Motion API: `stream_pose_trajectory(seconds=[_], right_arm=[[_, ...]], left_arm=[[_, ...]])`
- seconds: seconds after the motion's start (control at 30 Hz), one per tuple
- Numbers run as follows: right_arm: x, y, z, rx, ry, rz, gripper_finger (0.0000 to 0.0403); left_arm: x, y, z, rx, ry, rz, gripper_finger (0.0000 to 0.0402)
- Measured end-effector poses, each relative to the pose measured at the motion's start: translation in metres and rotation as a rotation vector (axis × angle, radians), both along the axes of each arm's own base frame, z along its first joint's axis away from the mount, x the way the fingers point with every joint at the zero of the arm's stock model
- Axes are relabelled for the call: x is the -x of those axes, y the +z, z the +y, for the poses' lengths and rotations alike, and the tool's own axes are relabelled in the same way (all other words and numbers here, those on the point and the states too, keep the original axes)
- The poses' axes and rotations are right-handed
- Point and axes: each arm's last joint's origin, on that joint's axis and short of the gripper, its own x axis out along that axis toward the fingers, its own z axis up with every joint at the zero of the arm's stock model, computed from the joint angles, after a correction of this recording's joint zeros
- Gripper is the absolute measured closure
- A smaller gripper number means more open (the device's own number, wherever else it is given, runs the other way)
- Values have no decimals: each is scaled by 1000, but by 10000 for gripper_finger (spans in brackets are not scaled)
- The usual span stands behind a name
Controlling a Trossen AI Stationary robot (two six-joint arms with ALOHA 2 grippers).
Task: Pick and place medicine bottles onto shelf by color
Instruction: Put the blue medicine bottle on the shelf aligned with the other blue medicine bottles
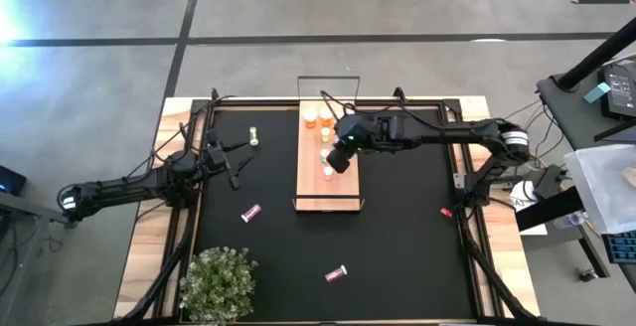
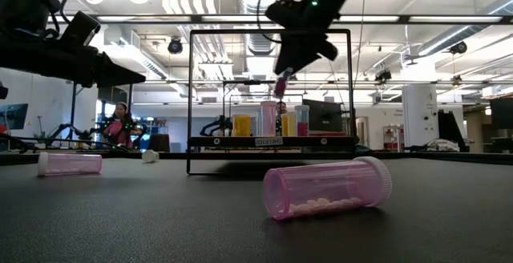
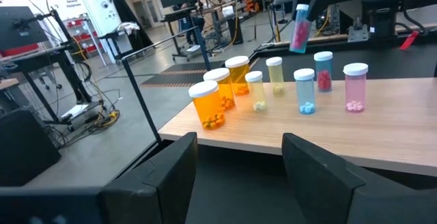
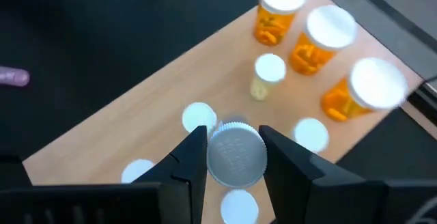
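Reaching in from the desk's right side, the dark right arm stretched out long over the light-wood shelf board (image 1: 328,162), and its right gripper (image 1: 339,156) hung above the middle of the board. Its two fingers (image 4: 188,157) were squeezed on a slim blue bottle with a white cap (image 4: 235,154), held up in the air and tilted, not touching the wood.

The left gripper (image 1: 235,157) waited over the black mat (image 1: 397,237) near the desk's left edge, well apart from the shelf. Its fingers (image 3: 167,173) were spread wide with nothing between them.

The shelf sat near the far edge of the desk, in the middle, with a thin black wire frame (image 2: 272,95) at its ends. The end of the board nearest the front edge was bare wood. Lots of black mat lay open on both sides of it.

Three fat orange bottles (image 3: 208,104) with white caps stood in a row at the far end of the board. Beside them stood two thin yellowish bottles (image 3: 257,91), then a pale blue one (image 3: 305,91), one with red pills (image 3: 323,70) and a pink one (image 3: 355,87), all upright.

Two pink bottles lay on their sides on the mat: one near the shelf's front left corner (image 1: 250,213) and one near the front edge (image 1: 337,273), and a pale one stood near the far left corner (image 1: 254,137). A small red bit (image 1: 446,212) lay near the right edge. A green leafy plant (image 1: 219,284) sat at the front left corner.
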Motion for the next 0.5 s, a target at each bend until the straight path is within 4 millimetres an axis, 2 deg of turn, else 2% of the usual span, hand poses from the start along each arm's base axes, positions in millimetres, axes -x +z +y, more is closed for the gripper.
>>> stream_pose_trajectory(seconds=[0.33, 0.5], right_arm=[[-45, 23, -8, 11, 97, 177, 296], [-59, 35, -15, -69, 240, 183, 296]], left_arm=[[0, 0, 0, 0, 0, 1, 203], [0, 0, 0, 0, 0, 0, 203]])
